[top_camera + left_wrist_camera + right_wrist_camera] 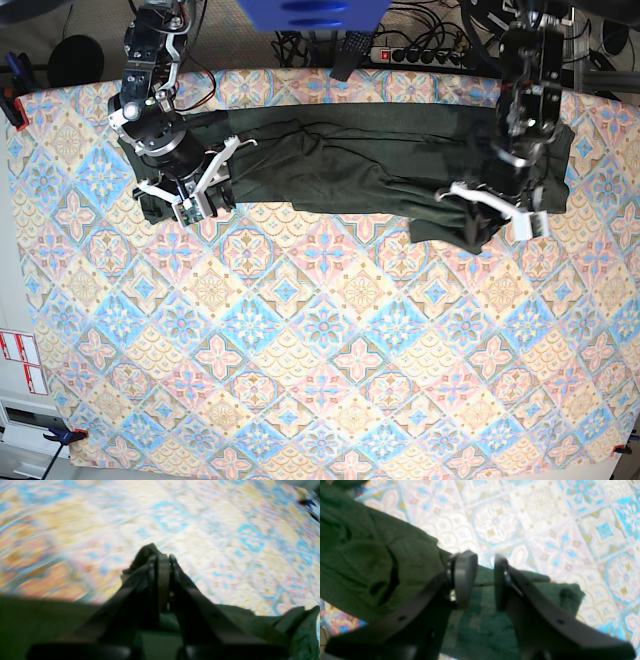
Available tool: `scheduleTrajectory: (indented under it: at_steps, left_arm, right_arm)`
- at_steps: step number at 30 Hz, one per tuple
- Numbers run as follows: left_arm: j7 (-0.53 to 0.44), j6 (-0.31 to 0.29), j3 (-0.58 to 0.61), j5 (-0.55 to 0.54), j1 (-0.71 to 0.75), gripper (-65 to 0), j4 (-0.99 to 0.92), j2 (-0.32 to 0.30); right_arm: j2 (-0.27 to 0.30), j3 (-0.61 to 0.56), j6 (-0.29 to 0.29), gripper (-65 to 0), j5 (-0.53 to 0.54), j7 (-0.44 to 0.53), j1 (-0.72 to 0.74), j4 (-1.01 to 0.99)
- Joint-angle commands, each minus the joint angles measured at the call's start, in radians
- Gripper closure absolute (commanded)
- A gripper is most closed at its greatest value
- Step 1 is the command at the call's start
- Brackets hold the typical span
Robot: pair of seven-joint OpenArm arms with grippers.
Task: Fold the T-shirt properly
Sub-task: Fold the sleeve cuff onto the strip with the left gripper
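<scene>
1. Base view: the T-shirt point(350, 170) lies stretched in a rumpled band across the far part of the bench point(300, 350), from my right hand point(190, 200) to my left hand point(495, 210).
2. Left wrist view: my left hand point(163, 562) is clenched on a fold of the T-shirt point(250, 622); a thin edge of cloth shows pinched between the fingers. This view is blurred, so I cannot tell how deep the pinch goes.
3. Right wrist view: my right hand point(485, 580) is released, jaws standing apart over the T-shirt point(382, 562), with cloth lying below and between them but not gripped.
4. Risk, in my judgement: with only one end held, any pull by the left hand may drag the whole garment sideways instead of folding it.
5. Risk: the middle section is already bunched and twisted; folding over it would likely lock in creases.
6. Risk: a shallow pinch may slip and drop the fold.
</scene>
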Motion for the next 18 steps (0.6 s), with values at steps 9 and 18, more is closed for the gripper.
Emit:
scheduleTrajectory:
  at_steps: [9, 18]
  left_arm:
    - [-0.02, -0.005, -0.208, -0.003, 0.166, 0.0, 0.032, -0.007]
    - [-0.02, -0.004, -0.277, -0.001, 0.239, 0.0, 0.028, -0.004]
  right_arm:
    - [0.002, -0.002, 0.0, -16.1, 0.012, 0.017, 0.021, 0.014]
    - [0.002, -0.002, 0.002, -16.1, 0.012, 0.017, 0.021, 0.014]
